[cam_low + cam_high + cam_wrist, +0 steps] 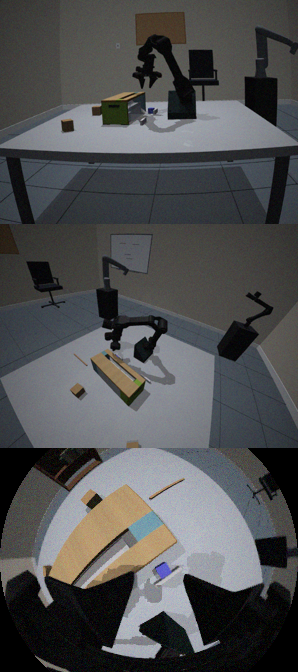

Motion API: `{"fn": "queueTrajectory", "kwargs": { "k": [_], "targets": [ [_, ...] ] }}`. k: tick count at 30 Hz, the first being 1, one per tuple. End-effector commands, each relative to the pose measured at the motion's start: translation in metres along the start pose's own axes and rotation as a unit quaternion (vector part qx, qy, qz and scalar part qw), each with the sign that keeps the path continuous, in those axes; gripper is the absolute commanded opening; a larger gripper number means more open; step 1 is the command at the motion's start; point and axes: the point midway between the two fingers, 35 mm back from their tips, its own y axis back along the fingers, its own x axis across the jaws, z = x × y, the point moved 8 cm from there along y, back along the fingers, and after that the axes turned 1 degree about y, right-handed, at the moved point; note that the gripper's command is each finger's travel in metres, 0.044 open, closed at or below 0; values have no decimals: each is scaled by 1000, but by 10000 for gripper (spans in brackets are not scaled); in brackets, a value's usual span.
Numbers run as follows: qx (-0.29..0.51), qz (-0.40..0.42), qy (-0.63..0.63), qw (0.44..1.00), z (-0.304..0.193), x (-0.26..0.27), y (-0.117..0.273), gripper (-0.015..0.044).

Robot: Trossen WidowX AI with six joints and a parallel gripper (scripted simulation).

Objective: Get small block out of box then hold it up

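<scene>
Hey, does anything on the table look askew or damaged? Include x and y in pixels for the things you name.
No damage shows. The blue block (pixel 151 110) (pixel 162 570) looks slightly askew: it sits outside the box (pixel 115 112) (pixel 107 523), turned at an angle to its near edge.

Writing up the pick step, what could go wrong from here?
The blue block lies right by a low pale strip; a finger could land on that strip. The block is also close to the box, so the open tool might bump the box while descending. A poorly centred close may push the block aside.
</scene>
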Motion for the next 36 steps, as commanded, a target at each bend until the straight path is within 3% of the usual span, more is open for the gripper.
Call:
{"fn": "queueTrajectory", "kwargs": {
  "k": [1, 12, 25, 36],
  "targets": [
    [13, 51, -441, 896, -5, -17, 0, 285],
    [45, 77, -722, 686, -8, -30, 2, 285],
    [98, 81, -932, 338, -12, -42, 4, 285],
    [100, 80, -938, 323, -13, -43, 4, 285]
  ]
}}
